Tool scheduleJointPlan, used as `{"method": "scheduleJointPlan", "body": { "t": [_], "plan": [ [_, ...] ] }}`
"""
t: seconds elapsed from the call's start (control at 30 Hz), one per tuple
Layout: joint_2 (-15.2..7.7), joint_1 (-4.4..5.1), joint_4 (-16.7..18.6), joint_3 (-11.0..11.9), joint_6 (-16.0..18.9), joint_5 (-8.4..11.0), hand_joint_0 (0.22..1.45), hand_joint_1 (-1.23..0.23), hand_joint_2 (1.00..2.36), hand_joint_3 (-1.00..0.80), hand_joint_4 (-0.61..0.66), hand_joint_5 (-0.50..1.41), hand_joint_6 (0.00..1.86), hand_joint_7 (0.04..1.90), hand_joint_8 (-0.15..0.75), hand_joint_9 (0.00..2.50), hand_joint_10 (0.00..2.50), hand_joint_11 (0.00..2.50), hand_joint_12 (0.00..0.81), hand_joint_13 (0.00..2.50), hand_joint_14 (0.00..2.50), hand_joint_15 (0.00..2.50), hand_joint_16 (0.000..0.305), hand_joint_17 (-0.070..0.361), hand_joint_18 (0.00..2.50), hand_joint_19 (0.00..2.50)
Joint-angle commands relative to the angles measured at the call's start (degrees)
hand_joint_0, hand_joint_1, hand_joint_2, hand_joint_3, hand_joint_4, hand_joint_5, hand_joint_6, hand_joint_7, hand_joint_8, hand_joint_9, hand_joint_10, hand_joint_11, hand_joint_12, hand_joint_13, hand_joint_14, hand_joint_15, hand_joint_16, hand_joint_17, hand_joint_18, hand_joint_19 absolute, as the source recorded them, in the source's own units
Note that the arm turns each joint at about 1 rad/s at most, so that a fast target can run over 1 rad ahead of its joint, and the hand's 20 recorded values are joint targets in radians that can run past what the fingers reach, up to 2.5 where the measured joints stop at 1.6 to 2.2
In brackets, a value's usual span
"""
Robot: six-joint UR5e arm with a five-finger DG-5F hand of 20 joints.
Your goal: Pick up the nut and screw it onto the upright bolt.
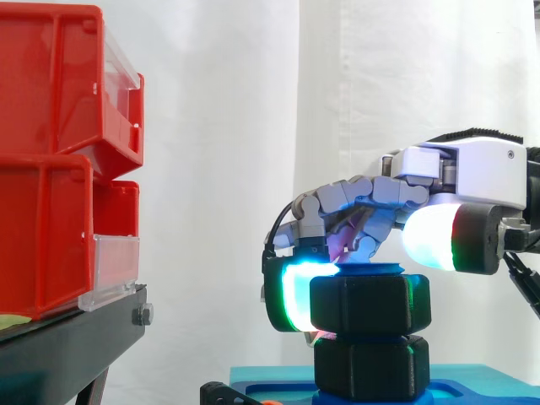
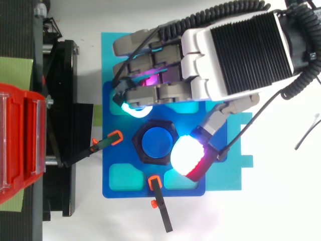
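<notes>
With a curled finger beside it and the thumb off it, the black nut (image 1: 369, 304) sits at the top of the blue bolt (image 2: 157, 141). The bolt stands upright on the blue base (image 2: 111, 128), its long axis vertical. I judge that screwing is in hand. The next move calls for a turn about this axis, with the nut level.

The nut (image 1: 371, 305) looks like matt black plastic with a slightly grainy surface, while the top of the bolt (image 2: 156, 141) and the base plate (image 2: 123, 153) are smooth blue plastic with a soft shine. The hand (image 2: 241, 55) has a smooth white and grey plastic shell and milky fingertips (image 1: 287, 295); the bins (image 1: 51, 169) are glossy red plastic, and the curtain (image 1: 236, 126) is white cloth.
</notes>
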Motion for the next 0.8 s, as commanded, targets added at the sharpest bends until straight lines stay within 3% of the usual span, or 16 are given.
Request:
{"method": "scheduleJointPlan", "body": {
  "t": [0.0, 0.13, 0.37, 0.4, 0.5, 0.63, 0.77],
  "plan": [
    [0.0, -0.57, 0.1, 0.0, 0.0, -0.44, 0.49, -0.14, 1.0, -0.5, 0.14, 0.04, 0.54, 1.36, 0.214, 1.09, 0.0, 0.0, 0.161, 0.76, 0.0, 0.0, 0.015, 0.034, 0.49, 0.07],
    [0.0, -1.01, 0.3, 0.0, 0.0, -0.61, 0.49, -0.15, 1.0, -0.5, 0.09, 0.05, 0.63, 1.18, 0.222, 1.28, 0.0, 0.0, 0.126, 0.9, 0.0, 0.0, 0.011, 0.025, 0.62, 0.14],
    [0.0, -1.89, 0.7, 0.0, 0.1, -1.49, 0.5, -0.17, 1.0, -0.5, 0.07, 0.06, 0.67, 1.1, 0.201, 1.49, 0.0, 0.02, 0.095, 1.04, 0.0, 0.0, 0.005, 0.012, 0.76, 0.17],
    [0.0, -1.98, 0.7, 0.0, 0.1, -1.67, 0.5, -0.17, 1.0, -0.5, 0.07, 0.06, 0.66, 1.11, 0.205, 1.51, 0.0, 0.03, 0.098, 1.04, 0.0, 0.0, 0.005, 0.012, 0.76, 0.16],
    [0.0, -2.07, 0.7, 0.0, 0.2, -2.02, 0.49, -0.15, 1.0, -0.5, 0.16, 0.05, 0.5, 1.37, 0.222, 1.4, 0.0, 0.04, 0.13, 0.93, 0.0, 0.0, 0.011, 0.024, 0.64, 0.12],
    [0.0, -1.8, 1.0, 0.6, 0.2, -2.02, 0.48, -0.13, 1.0, -0.5, 0.25, -0.01, 0.5, 1.09, 0.202, 1.22, 0.0, 0.02, 0.158, 0.78, 0.0, 0.0, 0.017, 0.037, 0.52, 0.11],
    [0.0, -1.36, 1.9, 0.8, 0.2, -2.02, 0.47, -0.11, 1.0, -0.5, 0.22, -0.06, 0.5, 0.82, 0.179, 1.06, 0.0, 0.0, 0.177, 0.68, 0.0, 0.0, 0.022, 0.049, 0.39, 0.09]
  ]
}}
